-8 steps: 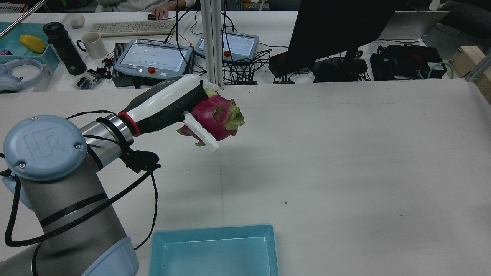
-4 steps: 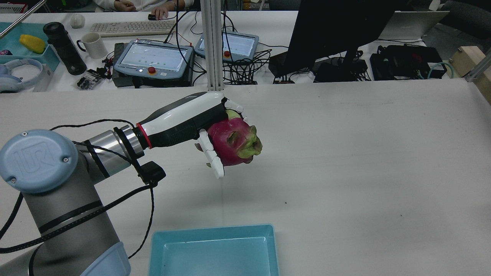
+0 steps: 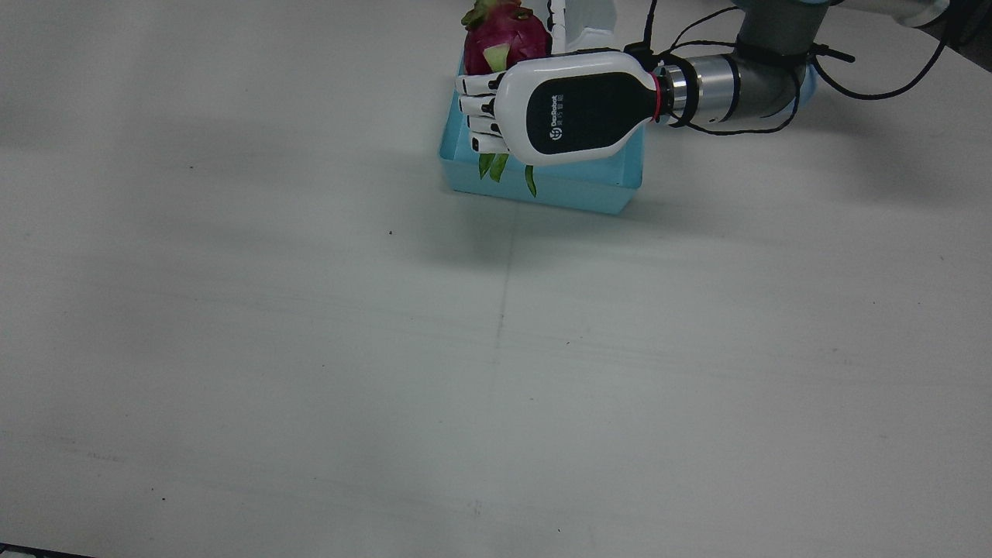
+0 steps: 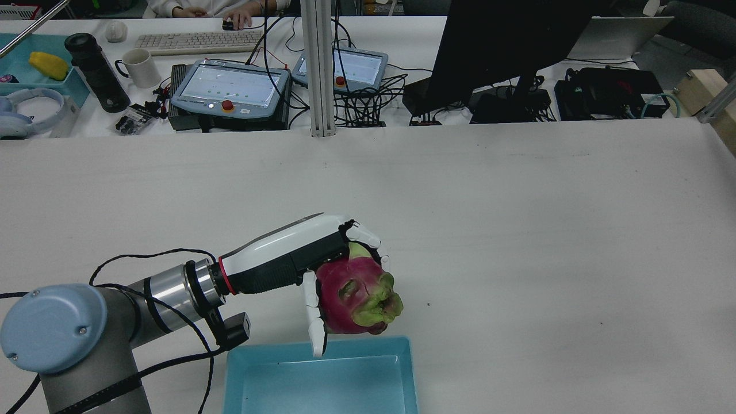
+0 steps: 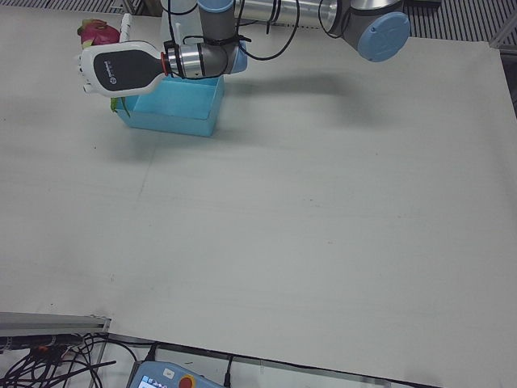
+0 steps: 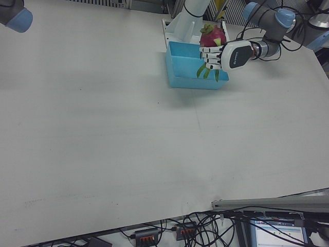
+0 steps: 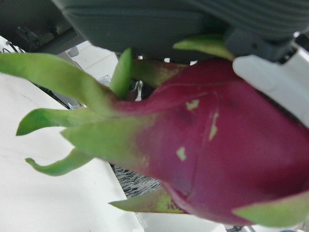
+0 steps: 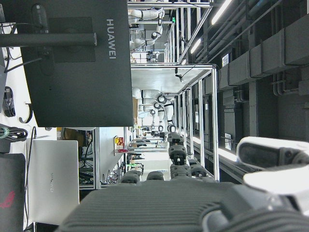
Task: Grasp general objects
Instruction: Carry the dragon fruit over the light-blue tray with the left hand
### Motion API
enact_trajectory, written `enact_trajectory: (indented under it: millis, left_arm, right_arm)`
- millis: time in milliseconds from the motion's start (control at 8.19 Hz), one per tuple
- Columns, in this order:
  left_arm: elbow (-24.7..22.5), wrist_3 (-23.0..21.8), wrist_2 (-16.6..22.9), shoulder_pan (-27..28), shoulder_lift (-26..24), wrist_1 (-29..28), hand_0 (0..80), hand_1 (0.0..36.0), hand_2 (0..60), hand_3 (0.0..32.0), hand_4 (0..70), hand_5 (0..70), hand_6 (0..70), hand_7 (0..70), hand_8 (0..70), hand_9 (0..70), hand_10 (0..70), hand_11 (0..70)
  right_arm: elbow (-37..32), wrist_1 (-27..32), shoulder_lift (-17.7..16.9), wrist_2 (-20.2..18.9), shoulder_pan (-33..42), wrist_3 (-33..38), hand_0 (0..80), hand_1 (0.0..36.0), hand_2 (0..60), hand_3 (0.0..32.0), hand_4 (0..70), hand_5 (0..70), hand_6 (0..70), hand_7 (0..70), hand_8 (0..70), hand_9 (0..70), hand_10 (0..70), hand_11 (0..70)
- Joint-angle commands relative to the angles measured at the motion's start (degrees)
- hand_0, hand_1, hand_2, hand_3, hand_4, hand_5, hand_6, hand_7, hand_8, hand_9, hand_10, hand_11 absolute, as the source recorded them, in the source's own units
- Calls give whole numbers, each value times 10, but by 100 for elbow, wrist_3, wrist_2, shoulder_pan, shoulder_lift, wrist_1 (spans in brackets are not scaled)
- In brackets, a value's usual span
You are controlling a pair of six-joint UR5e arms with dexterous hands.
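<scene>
My left hand [image 4: 287, 259] is shut on a magenta dragon fruit [image 4: 356, 299] with green scales and holds it in the air, over the far rim of a light blue tray [image 4: 322, 374]. The front view shows the hand [image 3: 566, 108] above the tray [image 3: 589, 190] with the fruit [image 3: 504, 35] at its fingers. The fruit fills the left hand view [image 7: 217, 145]. The right-front view shows the same hand [image 6: 229, 55], fruit [image 6: 212, 35] and tray [image 6: 180, 72]. My right hand [image 8: 193, 208] shows only in its own view, raised off the table, holding nothing.
The tray stands at the table's near edge, in front of a white stand, and nothing lies in the part of it that shows. Beyond the table's far edge are a black monitor [image 4: 494, 52], two teach pendants [image 4: 230, 89] and cables.
My left hand has carried the dragon fruit from the far middle of the table back towards the robot and lower, to the blue tray's rim.
</scene>
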Motion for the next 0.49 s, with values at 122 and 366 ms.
enact_trajectory:
  millis: [122,366]
  left_arm:
    - [-118,-36,-51,418,36,-341,467,212,600,0,376,700,655,675,604,700,700,700]
    - [-126,-36,-42,480,114,-577,487,114,210,0,252,700,353,417,291,398,350,503]
  right_arm:
    - [0,0,0,0,0,-3,0,0,0,0,0,0,0,0,0,0,0,0]
    - [0,0,0,0,0,5,0,0,0,0,0,0,0,0,0,0,0,0]
